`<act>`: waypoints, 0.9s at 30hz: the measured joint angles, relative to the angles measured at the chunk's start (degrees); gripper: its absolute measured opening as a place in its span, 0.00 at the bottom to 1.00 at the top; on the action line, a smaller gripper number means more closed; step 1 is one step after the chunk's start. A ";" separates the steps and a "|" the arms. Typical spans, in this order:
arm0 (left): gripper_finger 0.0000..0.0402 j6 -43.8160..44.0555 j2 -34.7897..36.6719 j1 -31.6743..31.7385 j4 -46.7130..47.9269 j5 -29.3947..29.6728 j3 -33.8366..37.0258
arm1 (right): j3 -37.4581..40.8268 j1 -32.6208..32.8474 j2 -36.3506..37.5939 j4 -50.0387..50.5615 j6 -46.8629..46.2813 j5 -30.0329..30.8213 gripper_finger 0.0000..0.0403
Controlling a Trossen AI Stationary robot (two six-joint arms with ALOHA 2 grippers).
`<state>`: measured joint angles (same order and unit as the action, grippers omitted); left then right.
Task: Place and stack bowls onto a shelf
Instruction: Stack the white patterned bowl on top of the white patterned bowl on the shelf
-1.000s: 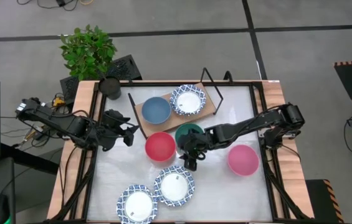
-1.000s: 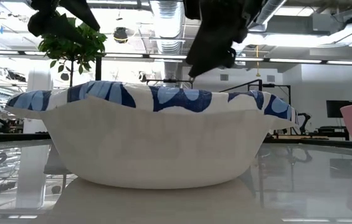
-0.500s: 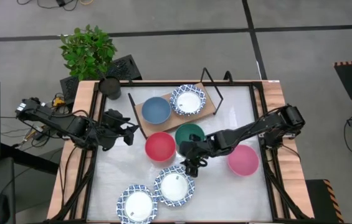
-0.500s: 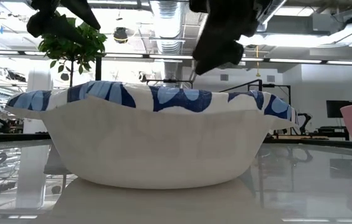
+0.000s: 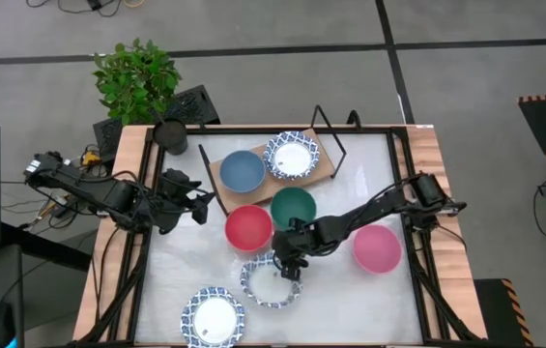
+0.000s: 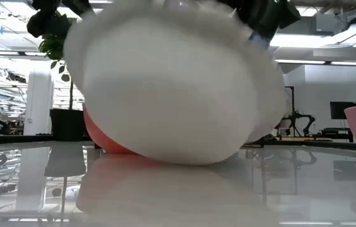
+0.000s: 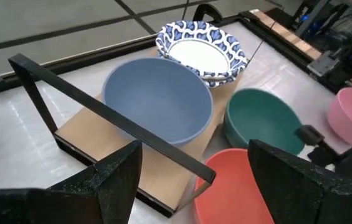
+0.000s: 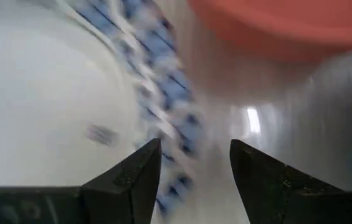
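patterned bowl [image 5: 271, 282] tips at its 1 o'clock rim where my right gripper [image 5: 287, 265], fingers parted astride it, must clamp; left gripper [image 5: 200, 205] waits open.

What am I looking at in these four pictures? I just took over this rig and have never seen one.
Two robot arms work at a white table. One camera looks straight down, one sits at table-top height, and one rides on each wrist. The shelf, a wooden board on a wire frame, carries a blue bowl and a patterned bowl. Red, green and pink bowls and another patterned bowl sit on the table. The right gripper straddles the rim of a tilted patterned bowl, fingers apart. The left gripper waits open beside the shelf.
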<state>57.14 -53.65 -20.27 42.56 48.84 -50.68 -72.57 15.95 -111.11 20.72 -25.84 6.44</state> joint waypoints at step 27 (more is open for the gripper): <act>0.69 -2.97 0.00 -0.02 0.46 -0.44 0.00 | -0.24 -0.01 0.00 -0.23 -5.34 1.46 0.54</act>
<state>54.17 -53.65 -20.29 43.03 48.40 -50.68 -72.80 15.94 -111.10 20.49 -31.18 7.90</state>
